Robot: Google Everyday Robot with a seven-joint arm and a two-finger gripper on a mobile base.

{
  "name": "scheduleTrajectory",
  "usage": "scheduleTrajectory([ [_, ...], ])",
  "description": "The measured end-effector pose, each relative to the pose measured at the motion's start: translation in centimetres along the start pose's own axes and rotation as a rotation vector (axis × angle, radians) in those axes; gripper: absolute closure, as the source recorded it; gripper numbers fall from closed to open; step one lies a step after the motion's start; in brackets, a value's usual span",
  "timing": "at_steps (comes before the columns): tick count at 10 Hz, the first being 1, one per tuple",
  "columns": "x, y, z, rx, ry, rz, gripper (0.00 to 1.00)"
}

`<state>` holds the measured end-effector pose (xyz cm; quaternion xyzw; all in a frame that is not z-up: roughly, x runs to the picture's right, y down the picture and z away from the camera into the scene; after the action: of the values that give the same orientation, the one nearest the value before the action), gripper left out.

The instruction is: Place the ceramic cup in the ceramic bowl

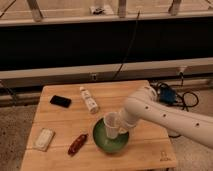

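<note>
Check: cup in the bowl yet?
In. The upright cup stands inside the green bowl's rim, with the tool right beside it at the cup's right.

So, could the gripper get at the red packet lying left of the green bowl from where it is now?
Probably yes. The gripper is over the green ceramic bowl, at the small off-white ceramic cup standing in it. The red packet lies just left on bare wooden table, with nothing between; the cup comes first.

Setting: robotics lab or test bay. Indicators: small wooden table (145, 150) on speckled floor (15, 125), loose cables (182, 97) behind, dark wall panel, metal rails overhead. Claw (120, 131) positioned over the ceramic bowl (100, 142).
</note>
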<state>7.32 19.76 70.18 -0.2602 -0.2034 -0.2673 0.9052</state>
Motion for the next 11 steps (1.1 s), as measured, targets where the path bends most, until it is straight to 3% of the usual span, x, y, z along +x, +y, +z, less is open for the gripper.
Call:
scheduleTrajectory([
  [7, 0.02, -0.06, 0.04, 0.003, -0.009, -0.002, 0.87],
  [9, 0.01, -0.09, 0.04, 0.004, -0.011, -0.004, 0.68],
  [11, 0.02, -0.12, 0.02, 0.004, -0.014, -0.005, 0.61],
])
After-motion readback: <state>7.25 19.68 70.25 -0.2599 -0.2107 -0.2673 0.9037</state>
